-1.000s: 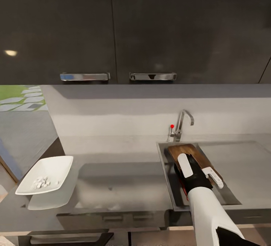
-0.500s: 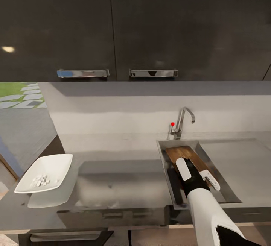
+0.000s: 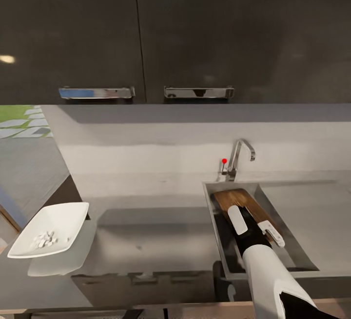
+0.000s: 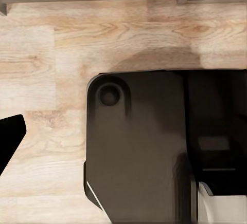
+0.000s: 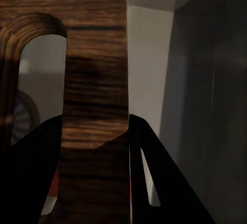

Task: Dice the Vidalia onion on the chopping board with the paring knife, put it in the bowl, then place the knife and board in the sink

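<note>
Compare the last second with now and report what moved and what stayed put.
The camera shifted, so the whole head view slid. The right gripper, shut on the chopping board, sank slightly with it into the sink. The board stays gripped beside its handle slot. The bowl of diced onion stays on the countertop.

Right arm (image 3: 265, 270) reaches forward and down; right gripper (image 5: 95, 147) has its fingers clamped on wood
</note>
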### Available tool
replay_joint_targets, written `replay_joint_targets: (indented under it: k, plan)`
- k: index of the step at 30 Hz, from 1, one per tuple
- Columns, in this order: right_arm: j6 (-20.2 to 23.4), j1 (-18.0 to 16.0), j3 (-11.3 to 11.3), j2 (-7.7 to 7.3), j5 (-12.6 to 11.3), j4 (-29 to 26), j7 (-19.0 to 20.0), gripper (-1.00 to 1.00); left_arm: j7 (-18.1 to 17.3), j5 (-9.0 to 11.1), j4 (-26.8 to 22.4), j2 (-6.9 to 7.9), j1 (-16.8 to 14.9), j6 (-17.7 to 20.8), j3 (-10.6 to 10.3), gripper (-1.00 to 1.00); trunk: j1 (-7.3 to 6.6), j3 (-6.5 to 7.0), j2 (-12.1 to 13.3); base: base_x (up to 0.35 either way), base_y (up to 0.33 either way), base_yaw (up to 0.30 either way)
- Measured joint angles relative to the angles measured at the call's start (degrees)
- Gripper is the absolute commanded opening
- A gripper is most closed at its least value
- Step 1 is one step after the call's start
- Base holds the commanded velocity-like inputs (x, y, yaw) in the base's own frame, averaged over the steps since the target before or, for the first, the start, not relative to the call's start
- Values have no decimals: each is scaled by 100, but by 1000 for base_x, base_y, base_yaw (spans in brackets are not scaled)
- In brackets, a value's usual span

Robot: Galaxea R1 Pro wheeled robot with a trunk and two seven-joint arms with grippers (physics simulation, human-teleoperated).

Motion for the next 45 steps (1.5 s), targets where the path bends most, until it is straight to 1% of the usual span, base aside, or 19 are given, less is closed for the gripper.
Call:
replay_joint_targets:
  k: [2,5,8,23,26,27,36,40,41,44,45]
  plan:
    - [0,0,-1,0,-7,33,31,-100,0,0,0,0,-1,0,0,100,0,-18,0,0,0,0]
    - [-6,1,-47,-27,-13,274,290,-100,0,0,0,0,3,-3,0,100,0,-46,0,0,0,0]
    - [-8,0,-87,-55,-3,361,435,-100,0,0,0,0,0,-8,0,100,0,-73,0,0,0,0]
    - [-8,0,-103,-71,-12,409,498,-100,0,0,0,9,3,-8,0,100,0,-211,0,0,0,0]
    - [-8,0,-104,-104,-11,403,491,-100,0,0,0,9,4,-7,0,100,0,-232,-1,0,0,0]
    - [-8,0,-103,-114,-11,401,490,100,0,0,0,9,3,-5,0,100,0,-235,-1,0,0,0]
    - [-8,-1,-103,-123,-18,389,489,100,0,0,0,9,1,-5,0,100,0,-238,-1,0,0,0]
    - [-7,-1,-101,-120,-27,248,489,100,0,0,0,9,3,-2,0,100,0,-238,-1,0,0,0]
    - [2,-1,-90,-118,-28,137,486,100,0,0,0,9,5,-3,0,100,0,-238,-2,0,0,0]
    - [151,-2,-47,-84,-28,-709,477,100,-1,0,0,9,2,-3,0,100,0,-237,-2,-66,0,0]
    - [399,-2,-29,-69,-27,-1086,477,100,-1,0,0,9,2,-4,0,100,2,-237,-1,-247,0,0]
